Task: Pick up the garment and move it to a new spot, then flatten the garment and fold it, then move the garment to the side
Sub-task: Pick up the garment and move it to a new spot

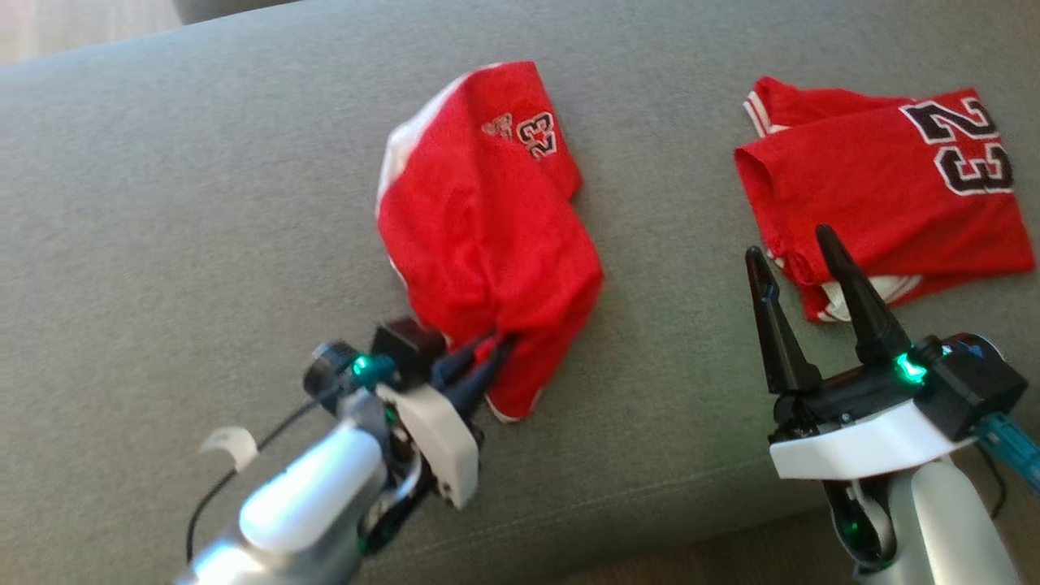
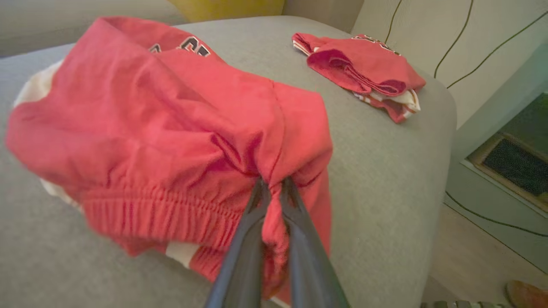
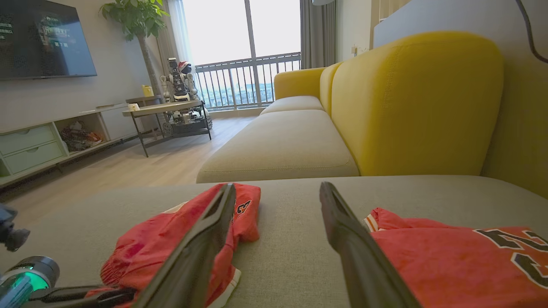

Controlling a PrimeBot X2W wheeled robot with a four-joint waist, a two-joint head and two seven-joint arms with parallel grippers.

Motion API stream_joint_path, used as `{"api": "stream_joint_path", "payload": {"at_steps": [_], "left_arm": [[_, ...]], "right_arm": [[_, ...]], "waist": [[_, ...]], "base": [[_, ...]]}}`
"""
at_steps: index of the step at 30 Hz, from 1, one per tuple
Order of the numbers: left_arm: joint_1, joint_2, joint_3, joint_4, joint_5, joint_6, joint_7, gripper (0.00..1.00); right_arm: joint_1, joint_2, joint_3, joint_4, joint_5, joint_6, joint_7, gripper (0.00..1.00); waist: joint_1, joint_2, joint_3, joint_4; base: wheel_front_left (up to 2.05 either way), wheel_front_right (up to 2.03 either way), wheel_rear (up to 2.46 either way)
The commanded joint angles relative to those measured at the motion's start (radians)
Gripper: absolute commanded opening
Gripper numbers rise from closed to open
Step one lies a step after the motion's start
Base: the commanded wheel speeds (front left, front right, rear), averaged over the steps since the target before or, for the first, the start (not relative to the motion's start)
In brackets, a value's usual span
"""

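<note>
The garment, crumpled red shorts (image 1: 487,219) with white trim and a small "23", lies mid-cushion on the grey sofa seat (image 1: 162,244). My left gripper (image 1: 491,353) is shut on its near edge. In the left wrist view the two fingers pinch the cloth (image 2: 162,128) just past the elastic waistband, at the gripper (image 2: 274,184), and the fabric bunches up there. My right gripper (image 1: 788,244) stands open over the seat, apart from the shorts, with nothing between its fingers (image 3: 277,186). The shorts (image 3: 171,239) lie to its left.
A second red garment with a large "23" (image 1: 886,179) lies folded at the right, just beyond the right fingertips. The seat's edge drops to the wooden floor (image 2: 471,239) past it. A yellow backrest (image 3: 411,102) rises behind the seat.
</note>
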Motion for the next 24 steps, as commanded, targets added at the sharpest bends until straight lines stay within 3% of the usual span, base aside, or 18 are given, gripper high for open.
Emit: {"api": "stream_joint_path", "payload": {"at_steps": [1, 5, 7, 8, 13, 17, 24], "left_arm": [[0.002, 0.002, 0.015, -0.028, -0.006, -0.014, -0.008, 0.0], [0.024, -0.001, 0.014, -0.042, -0.019, -0.011, -0.009, 0.0], [0.041, -0.001, 0.035, -0.059, -0.03, 0.011, -0.017, 0.78], [0.052, 0.0, 0.052, -0.07, -0.038, 0.025, -0.021, 1.0], [0.13, 0.013, 0.143, -0.154, -0.087, 0.09, -0.034, 1.0], [0.21, 0.025, 0.255, -0.249, -0.099, 0.169, -0.038, 1.0], [0.409, -0.014, 0.522, -0.473, 0.039, 0.294, -0.038, 1.0]], "right_arm": [[0.006, 0.001, 0.019, -0.027, -0.007, 0.0, -0.006, 1.0], [0.007, 0.001, 0.024, -0.021, -0.008, 0.0, -0.006, 1.0], [0.008, 0.001, 0.027, -0.02, -0.006, 0.0, -0.006, 1.0], [0.009, 0.001, 0.027, -0.019, -0.005, 0.0, -0.006, 1.0], [0.019, 0.001, 0.022, -0.009, -0.003, 0.0, -0.006, 1.0], [0.03, 0.001, 0.013, -0.005, -0.003, 0.0, -0.006, 1.0], [0.061, 0.001, -0.011, 0.004, 0.003, 0.0, -0.006, 1.0]], "waist": [[-0.0001, 0.0, -0.012, 0.022], [-0.0001, 0.0, -0.022, 0.043], [-0.0001, 0.0, -0.027, 0.055], [-0.0001, 0.0, -0.029, 0.061], [-0.0001, 0.0, -0.043, 0.085], [-0.0001, 0.0, -0.056, 0.103], [-0.0001, 0.0, -0.096, 0.157]], "base": [[0.0, 0.0, 0.0], [0.0, 0.0, 0.0], [0.0, 0.0, 0.0], [0.0, 0.0, 0.0], [0.0, 0.0, 0.0], [0.0, 0.0, 0.0], [0.0, 0.0, 0.0]]}}
